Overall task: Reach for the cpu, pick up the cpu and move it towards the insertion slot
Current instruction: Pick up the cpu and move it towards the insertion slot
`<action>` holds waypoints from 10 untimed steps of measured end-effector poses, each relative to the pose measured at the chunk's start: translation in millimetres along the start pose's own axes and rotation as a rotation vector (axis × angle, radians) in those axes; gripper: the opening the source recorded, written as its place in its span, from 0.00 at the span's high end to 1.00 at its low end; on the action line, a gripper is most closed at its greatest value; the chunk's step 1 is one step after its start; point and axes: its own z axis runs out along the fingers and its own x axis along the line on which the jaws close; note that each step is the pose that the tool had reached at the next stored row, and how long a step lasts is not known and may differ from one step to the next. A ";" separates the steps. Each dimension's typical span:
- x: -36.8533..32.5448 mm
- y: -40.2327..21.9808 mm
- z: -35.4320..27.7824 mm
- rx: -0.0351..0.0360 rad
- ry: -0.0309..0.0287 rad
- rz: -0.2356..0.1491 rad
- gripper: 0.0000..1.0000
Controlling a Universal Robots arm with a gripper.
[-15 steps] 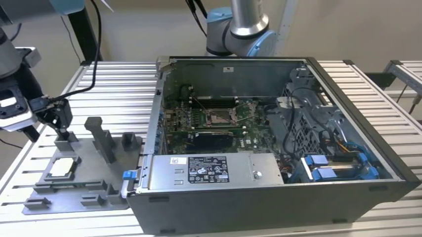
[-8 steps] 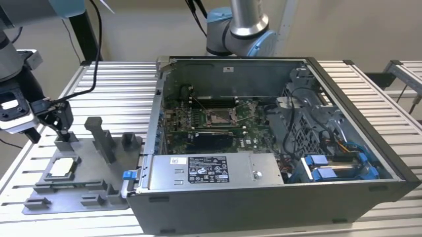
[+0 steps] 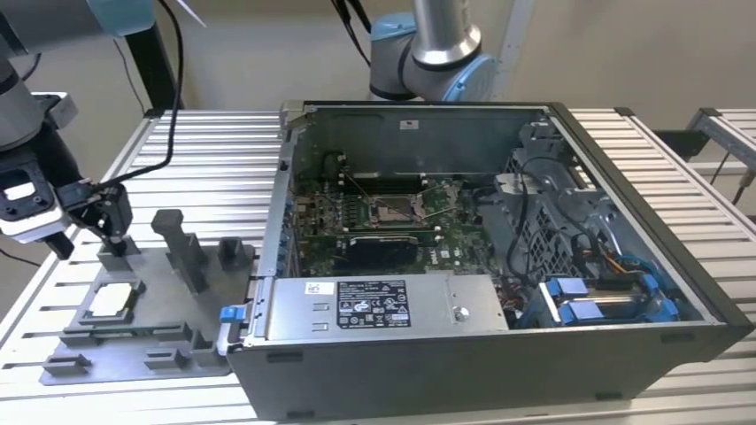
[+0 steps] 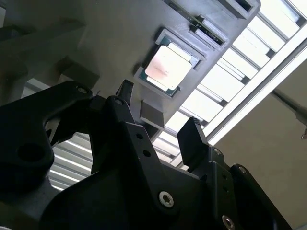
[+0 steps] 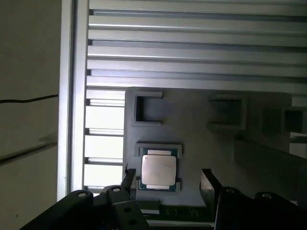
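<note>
Tool [image 5: 167, 176] spread apart above the cpu [image 5: 159, 169]; details of the insertion slot [image 3: 394, 210] indistinct.

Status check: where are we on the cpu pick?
Gripper open, empty, above the grey fixture. Cpu seated in its fixture pocket, not gripped. Insertion slot inside the open computer case. Nothing between fingers and cpu.

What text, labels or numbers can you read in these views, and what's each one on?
Nothing is legible enough to quote.
Large white label on the power supply: lines of print and symbols, too small to read.
Small white sticker beside it: too small to read.
cpu face, first wrist view: pale, no print made out.
</note>
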 end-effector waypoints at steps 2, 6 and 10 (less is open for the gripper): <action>0.1 -1.4 1.2 -0.0001 -0.0001 0.000 0.00; 0.5 -5.1 3.9 -0.0001 -0.0001 0.000 0.00; 0.9 -8.2 6.4 -0.0001 -0.0001 0.000 0.00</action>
